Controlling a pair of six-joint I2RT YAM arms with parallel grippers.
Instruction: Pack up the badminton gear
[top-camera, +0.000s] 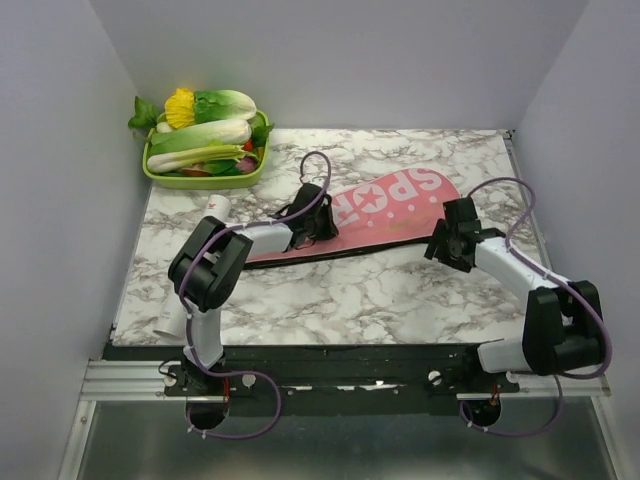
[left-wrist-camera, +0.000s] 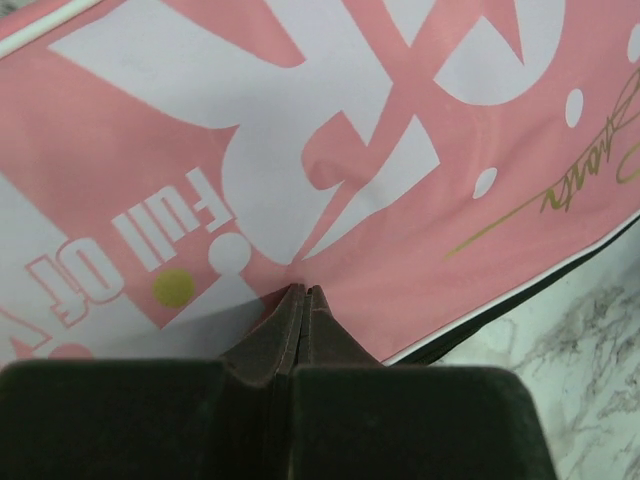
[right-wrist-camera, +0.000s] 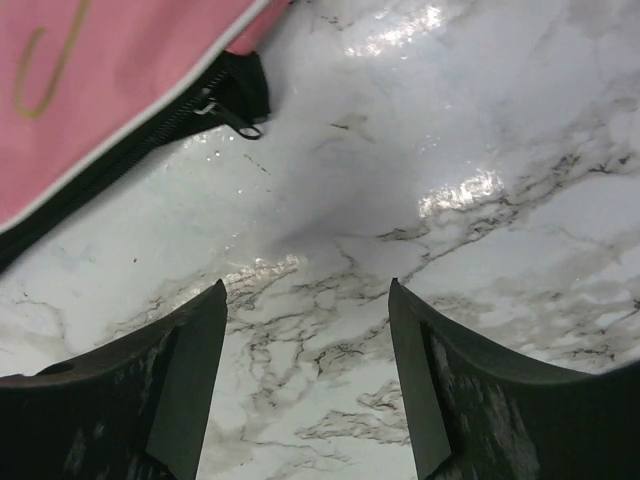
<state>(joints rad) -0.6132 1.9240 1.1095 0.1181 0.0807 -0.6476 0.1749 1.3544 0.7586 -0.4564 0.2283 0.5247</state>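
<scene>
Pink cover (top-camera: 385, 210) under closed left tool (left-wrist-camera: 303, 293), perhaps pinching fabric; right tool (right-wrist-camera: 305, 287), open and empty, could miss the small zipper pull (right-wrist-camera: 236, 120).

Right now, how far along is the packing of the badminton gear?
Not done yet. No rackets lie loose, so they may be inside the pink cover, though I cannot see in. In hand: the left gripper, shut, touches the cover; the right gripper hangs open over the table near the zipper pull. Left: the white tube lies outside the cover.
</scene>
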